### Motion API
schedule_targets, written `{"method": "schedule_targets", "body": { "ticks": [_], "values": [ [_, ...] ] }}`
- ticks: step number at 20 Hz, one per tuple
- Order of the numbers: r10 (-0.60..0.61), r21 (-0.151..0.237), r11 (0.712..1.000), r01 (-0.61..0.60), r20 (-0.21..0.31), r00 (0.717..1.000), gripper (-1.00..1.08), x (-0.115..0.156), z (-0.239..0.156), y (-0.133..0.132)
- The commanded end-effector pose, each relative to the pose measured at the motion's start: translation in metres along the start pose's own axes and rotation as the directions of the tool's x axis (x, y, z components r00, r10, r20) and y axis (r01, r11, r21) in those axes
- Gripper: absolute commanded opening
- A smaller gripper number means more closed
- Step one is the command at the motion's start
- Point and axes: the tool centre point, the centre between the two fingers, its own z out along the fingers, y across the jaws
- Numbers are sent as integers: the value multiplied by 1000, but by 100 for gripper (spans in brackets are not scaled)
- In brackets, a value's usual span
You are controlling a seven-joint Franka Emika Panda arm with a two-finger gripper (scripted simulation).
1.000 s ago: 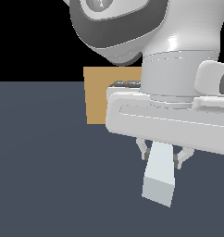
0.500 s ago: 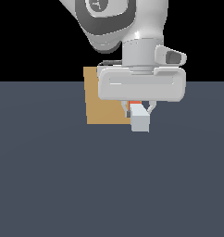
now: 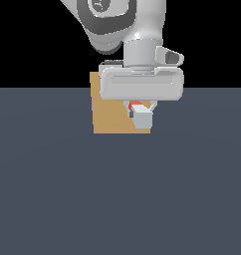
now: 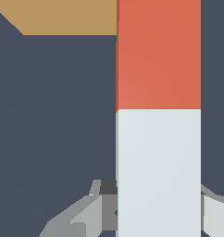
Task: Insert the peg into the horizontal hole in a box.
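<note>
My gripper is shut on the peg and holds it level above the floor. In the exterior view the peg's pale end faces the camera, with a sliver of orange-red above it. The tan box stands just behind it, and the peg overlaps the box's face near its edge on the exterior view's right. In the wrist view the peg runs from my fingers, pale part then orange-red part, towards the box, which lies off to one side of the peg's line. The hole does not show.
A flat dark grey-blue floor spreads all around the box. The arm's white wrist and hand body cover the top right of the box in the exterior view.
The gripper has carried the peg away from the camera towards the box and a little to the exterior view's left. The peg now looks smaller and lies level against the box's face.
</note>
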Motion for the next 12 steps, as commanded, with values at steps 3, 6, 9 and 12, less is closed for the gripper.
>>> {"method": "schedule_targets", "body": {
  "ticks": [3, 6, 9, 12],
  "values": [
    [-2, 0, 1000, 2, 0, 1000, -100, 0, 0, 0],
    [-2, -5, 1000, 2, -1, 1000, -100, -1, -4, 0],
    [-2, -5, 1000, 2, -1, 1000, -100, -1, -4, 0],
    [-2, -1, 1000, 2, -1, 1000, -100, 1, -2, 0]
  ]
}}
